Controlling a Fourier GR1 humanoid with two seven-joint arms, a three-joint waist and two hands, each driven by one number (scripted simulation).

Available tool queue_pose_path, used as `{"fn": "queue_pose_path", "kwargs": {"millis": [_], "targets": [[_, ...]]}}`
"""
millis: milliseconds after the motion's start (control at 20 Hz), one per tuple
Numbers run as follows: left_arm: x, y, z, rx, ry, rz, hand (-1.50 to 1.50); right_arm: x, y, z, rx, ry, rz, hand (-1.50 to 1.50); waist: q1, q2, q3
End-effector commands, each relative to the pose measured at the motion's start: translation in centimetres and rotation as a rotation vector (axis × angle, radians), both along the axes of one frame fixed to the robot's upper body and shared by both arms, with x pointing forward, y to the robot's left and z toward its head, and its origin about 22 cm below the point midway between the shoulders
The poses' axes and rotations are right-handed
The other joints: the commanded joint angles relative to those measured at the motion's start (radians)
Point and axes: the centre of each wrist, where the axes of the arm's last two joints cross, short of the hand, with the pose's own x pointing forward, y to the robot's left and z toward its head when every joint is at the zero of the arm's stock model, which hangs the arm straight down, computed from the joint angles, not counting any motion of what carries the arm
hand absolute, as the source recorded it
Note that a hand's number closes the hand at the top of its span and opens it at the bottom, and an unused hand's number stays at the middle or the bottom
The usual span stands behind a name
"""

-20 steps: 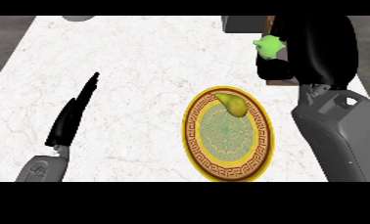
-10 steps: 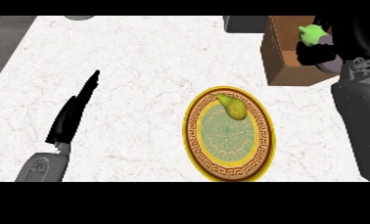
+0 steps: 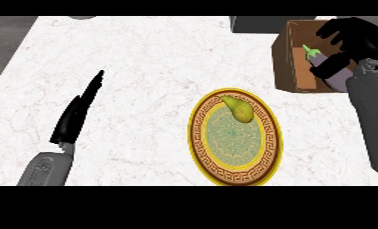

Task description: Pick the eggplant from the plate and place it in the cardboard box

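The black right hand (image 3: 353, 38) has let go of the purple eggplant with a green stem (image 3: 322, 63), which lies in the open brown cardboard box (image 3: 289, 58). Nearer than the box on the white marble desk (image 3: 148, 63) lies the round yellow-rimmed patterned plate (image 3: 199, 145), bearing a green-yellow pear (image 3: 238, 108). Well left of the plate, the black left hand (image 3: 77, 110) rests with fingers straight.
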Motion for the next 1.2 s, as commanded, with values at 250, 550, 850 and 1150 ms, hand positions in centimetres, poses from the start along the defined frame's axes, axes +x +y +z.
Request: {"fn": "queue_pose_path", "kwargs": {"millis": [250,550,850,1150], "targets": [[-0.2,-0.5,0.3,0.001,-0.005,-0.002,0.0,1.2,-0.2,-1.4,0.362,-0.316,0.139,-1.5,0.003,-0.002,0.001],[-0.5,-0.8,0.1,-0.01,0.009,0.005,0.0,2.1,-2.4,-1.3,0.63,-0.427,0.109,-1.5,0.003,-0.002,0.0],[-0.4,0.8,0.9,-0.005,-0.017,0.009,0.0,1.1,-6.3,-3.8,0.832,-0.589,-0.04,-1.5,0.002,-0.001,0.001],[-1.5,1.1,0.7,0.012,0.002,0.001,0.0,-2.0,-12.1,-6.6,0.828,-0.742,-0.042,-1.5,-0.002,-0.003,0.001]]}}
